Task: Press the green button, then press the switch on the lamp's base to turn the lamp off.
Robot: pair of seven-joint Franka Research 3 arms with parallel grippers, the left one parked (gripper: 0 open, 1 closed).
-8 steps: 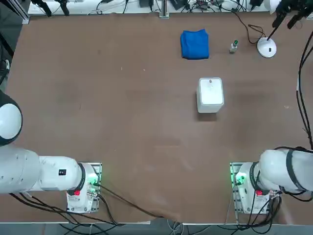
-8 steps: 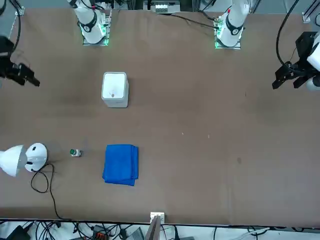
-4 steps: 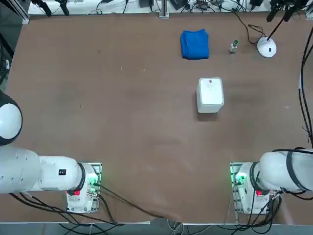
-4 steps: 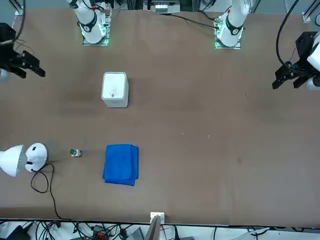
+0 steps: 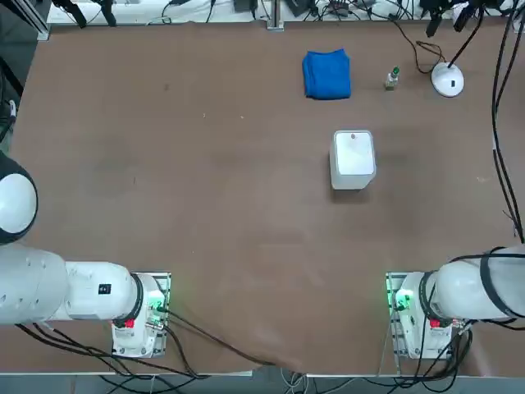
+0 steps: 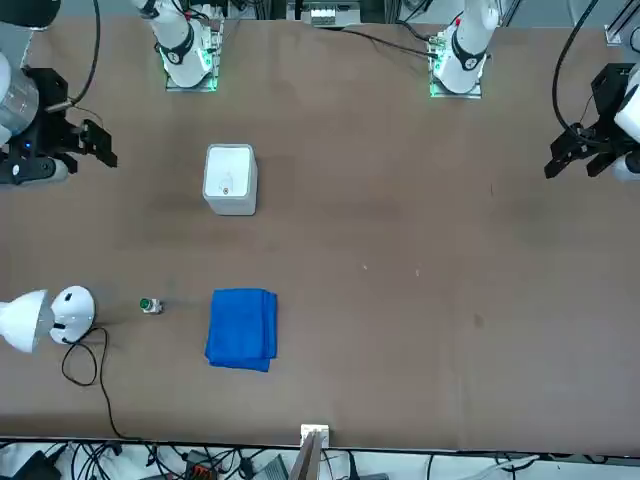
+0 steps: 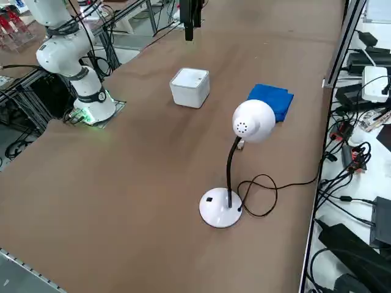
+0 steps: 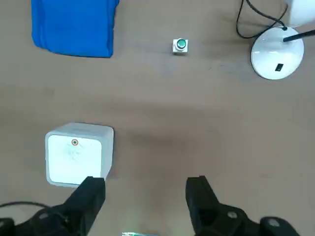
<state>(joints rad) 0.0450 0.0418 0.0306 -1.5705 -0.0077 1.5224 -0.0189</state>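
Two fingers of the right gripper point(image 8: 145, 189) are spread wide, empty, above the tabletop point(image 5: 205, 205). The green button point(image 8: 180, 45) is left untouched between blue cloth point(image 8: 74, 24) and lamp's base point(image 8: 275, 58).

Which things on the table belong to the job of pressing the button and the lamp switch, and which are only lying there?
Belong to the job:
- green button
- lamp
- lamp's base with the switch
- right gripper, open, high above the table, near the white box

Only lying there:
- blue cloth
- white box
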